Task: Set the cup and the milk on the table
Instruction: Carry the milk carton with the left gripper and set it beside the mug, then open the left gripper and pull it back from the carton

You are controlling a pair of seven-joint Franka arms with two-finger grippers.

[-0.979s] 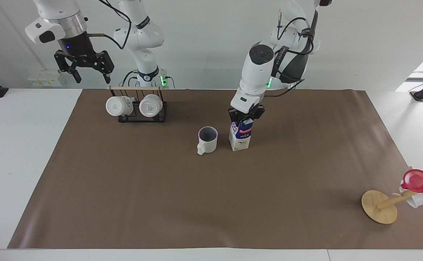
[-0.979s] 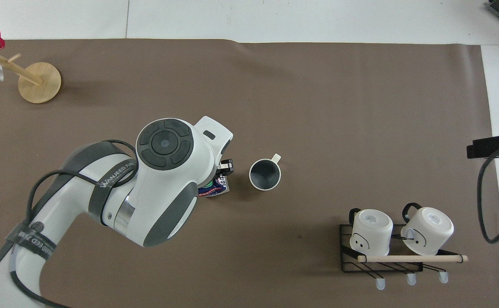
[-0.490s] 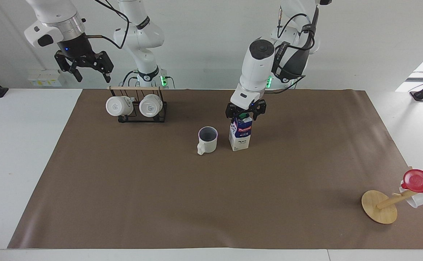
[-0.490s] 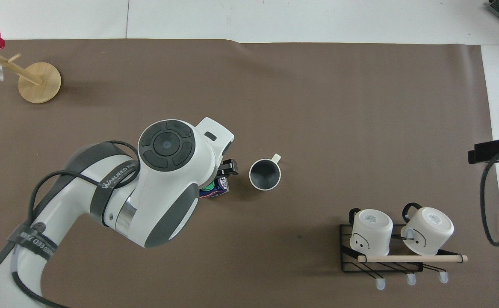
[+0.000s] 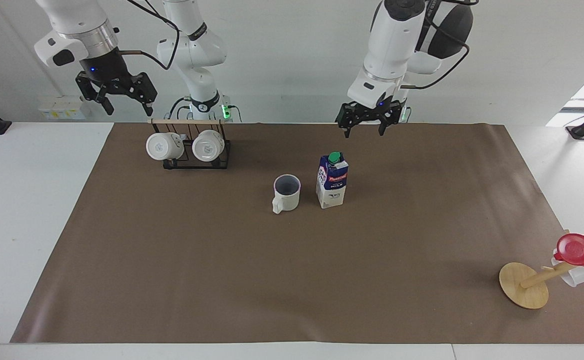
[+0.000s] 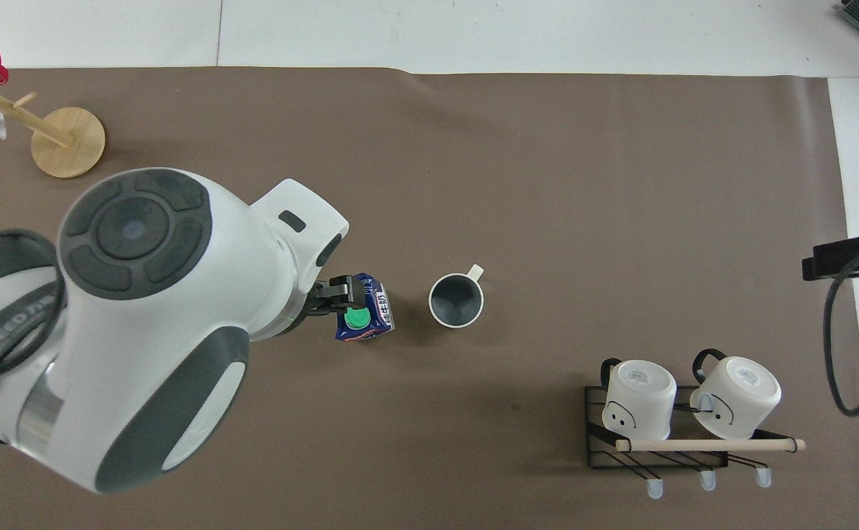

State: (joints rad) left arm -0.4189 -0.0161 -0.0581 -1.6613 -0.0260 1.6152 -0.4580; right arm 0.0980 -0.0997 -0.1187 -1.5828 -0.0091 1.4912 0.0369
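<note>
Facing view: milk and cup stand upright side by side, apart, mid-table on the brown sheet; left gripper hangs above the milk, fingers apart, empty; right gripper waits spread beside the mug rack.

Both arms are showing glossy white shells with dark grey joint caps. The left arm is carrying a grey strap lettered in white and looping black cables, with its black left hand showing a small blue light. The right arm is wearing a silver ring above its black right hand, also lit blue. Green lights are glowing at the 2 bases.
</note>
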